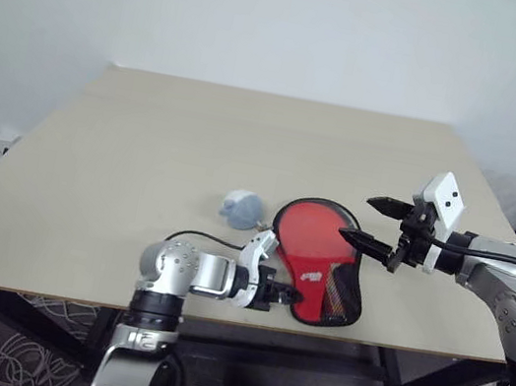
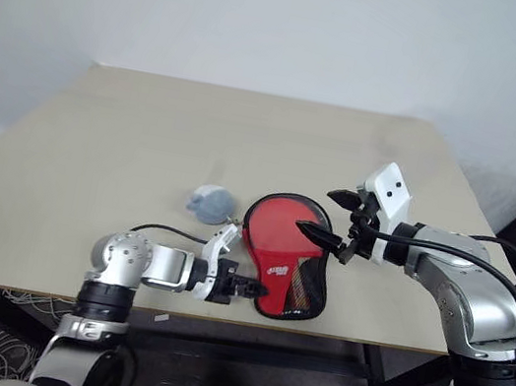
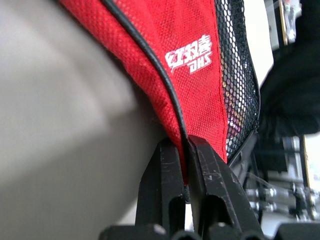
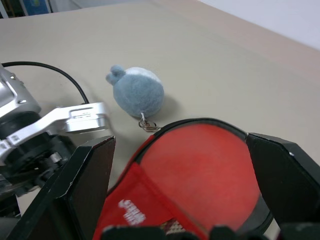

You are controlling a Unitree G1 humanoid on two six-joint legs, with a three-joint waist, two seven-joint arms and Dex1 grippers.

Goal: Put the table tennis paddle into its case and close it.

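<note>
Item: soft paddle-shaped zip case, red fabric panel with white logo, black mesh section, black piping. Location: near edge of the pale tan surface, between the two arms. Table tennis paddle, round red rubber face, lies inside the case under the clear half; the light-wood handle shows faintly through the mesh near the case's narrow end.

Accessory: small grey-blue plush charm on a metal ring, lying on the surface just beside the case's round end and apparently attached there.

Left gripper: jaws pinched tight on the piped edge of the case at its narrow end, fabric caught between the two black fingers.

Right gripper: jaws spread wide, holding nothing, hovering above the round end of the case.

Handling note, judged: the step in hand appears to be the closing. The left pinch should hold the seam taut and low, without lifting the case enough to spill the paddle. The right jaws would need to narrow onto the zip pull and run it along the rim against that anchor.

Not determinable: position of the zip pull, how far the zip is already closed, whether the handle sits fully inside.
</note>
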